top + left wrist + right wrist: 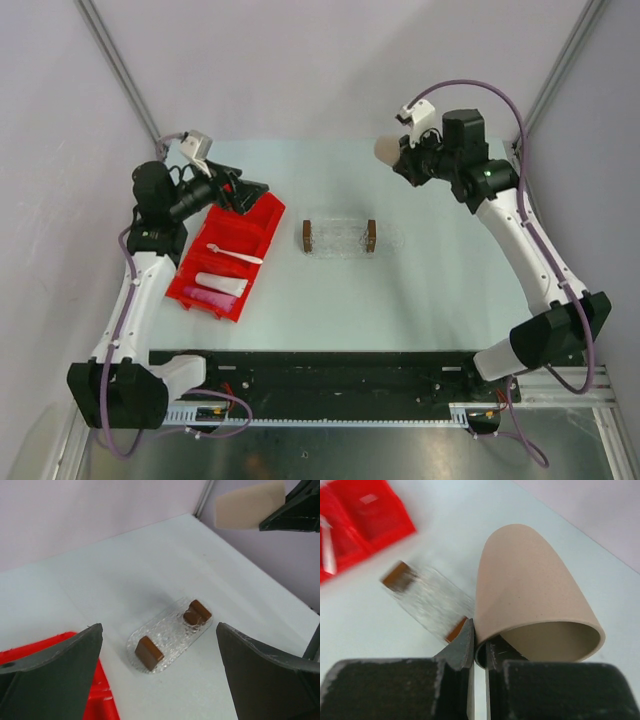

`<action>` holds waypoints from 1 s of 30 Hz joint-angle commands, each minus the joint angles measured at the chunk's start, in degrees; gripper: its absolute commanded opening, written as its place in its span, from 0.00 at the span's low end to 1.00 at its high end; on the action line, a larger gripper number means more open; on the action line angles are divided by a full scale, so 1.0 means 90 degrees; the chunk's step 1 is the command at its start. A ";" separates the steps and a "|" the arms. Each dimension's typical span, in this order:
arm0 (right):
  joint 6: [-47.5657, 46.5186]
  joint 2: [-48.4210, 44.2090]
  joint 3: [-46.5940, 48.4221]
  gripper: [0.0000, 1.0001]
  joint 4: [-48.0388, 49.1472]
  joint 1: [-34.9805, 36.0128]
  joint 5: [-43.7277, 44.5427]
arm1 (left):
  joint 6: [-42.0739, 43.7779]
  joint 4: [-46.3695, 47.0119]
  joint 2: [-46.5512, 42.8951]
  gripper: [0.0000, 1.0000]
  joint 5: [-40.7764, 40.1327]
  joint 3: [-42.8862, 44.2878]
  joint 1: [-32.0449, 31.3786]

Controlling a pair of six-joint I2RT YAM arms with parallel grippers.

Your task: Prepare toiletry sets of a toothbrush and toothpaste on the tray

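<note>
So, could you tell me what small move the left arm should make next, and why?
Probably lower the open left gripper onto the toothbrush in the red bin: the tray holds no toothbrush yet, and the right gripper is shut on the paper cup by its rim.

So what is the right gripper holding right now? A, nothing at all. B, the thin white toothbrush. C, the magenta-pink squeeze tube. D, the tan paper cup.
D: in the right wrist view the right gripper is shut on the rim of the tan paper cup, with the cup wall pinched between its fingers.
</note>
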 commanded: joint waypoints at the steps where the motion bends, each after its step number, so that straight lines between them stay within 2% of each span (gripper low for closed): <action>1: -0.1602 0.0513 0.0705 0.00 -0.1966 0.0159 0.1728 | 0.0502 -0.0455 -0.0086 0.99 0.0091 0.0080 0.0405; 9: -0.2490 0.1099 0.0804 0.00 -0.2828 0.0344 0.2589 | 0.0932 -0.0729 -0.0095 0.99 -0.0036 -0.0076 0.0728; 17: -0.2853 0.1831 0.0648 0.00 -0.3083 0.0763 0.3115 | 0.0962 -0.0749 -0.0076 0.98 -0.0065 -0.0232 0.0894; 30: -0.3204 0.2516 0.0570 0.00 -0.3405 0.1086 0.3204 | 0.0972 -0.0749 -0.0066 0.97 -0.0085 -0.0369 0.0962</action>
